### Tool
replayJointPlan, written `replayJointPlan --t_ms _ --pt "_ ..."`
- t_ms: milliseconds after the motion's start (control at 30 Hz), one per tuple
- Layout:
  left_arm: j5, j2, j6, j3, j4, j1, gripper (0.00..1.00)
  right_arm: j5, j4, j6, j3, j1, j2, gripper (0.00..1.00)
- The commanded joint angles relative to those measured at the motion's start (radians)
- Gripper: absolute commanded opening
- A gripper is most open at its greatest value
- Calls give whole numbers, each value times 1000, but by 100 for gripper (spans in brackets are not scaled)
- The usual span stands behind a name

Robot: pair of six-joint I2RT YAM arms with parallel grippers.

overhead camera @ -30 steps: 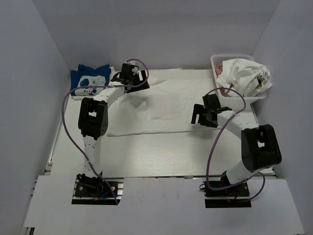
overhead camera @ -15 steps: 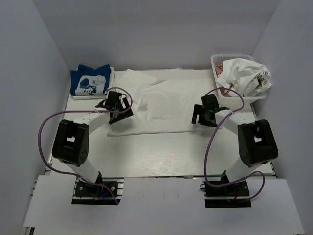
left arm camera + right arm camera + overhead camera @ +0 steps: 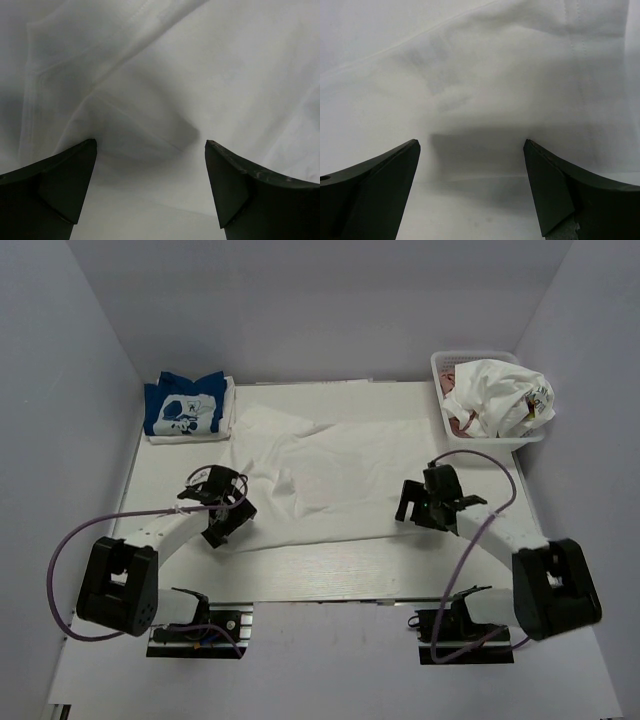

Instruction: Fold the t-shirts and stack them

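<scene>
Currently: left claw (image 3: 150,143) and right claw (image 3: 471,142) both released, above white t-shirt (image 3: 330,465). Risk: pinching one layer only, dragging wrinkles.

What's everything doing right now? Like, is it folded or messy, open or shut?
white tee: spread out, wrinkled, not folded.
blue tee: folded, lying at the far left.
basket tees: crumpled in a heap, not folded.
basket: upright, stuffed full.
left gripper: jaws open, holding nothing, over the white tee.
right gripper: jaws open, holding nothing, over the white tee.
</scene>
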Motion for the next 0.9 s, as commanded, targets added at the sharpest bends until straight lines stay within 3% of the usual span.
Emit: replayJointPlan --t_ms 0,133,200,367,500,533,700,867 --pt "17 -67 -132 -72 -359 -17 100 -91 -220 41 -132 32 -136 90" --pt "81 -234 -158 -72 -473 -17 100 -135 -398 25 -120 78 -279 90" --pt "91 -341 -158 -40 -484 -17 100 -179 -406 15 -97 89 -361 90" --pt "174 -410 -59 15 -284 -17 100 -54 -323 1 -36 100 -449 90" --pt "322 -232 13 38 -64 -28 100 -55 -218 43 -9 97 -457 90" --pt "342 -121 27 58 -5 -38 100 -28 -193 71 -8 97 -452 90" --pt "378 141 98 247 74 -100 100 14 -142 131 4 92 -400 90" --pt "358 300 139 392 155 -121 100 58 -148 162 38 90 -318 90"
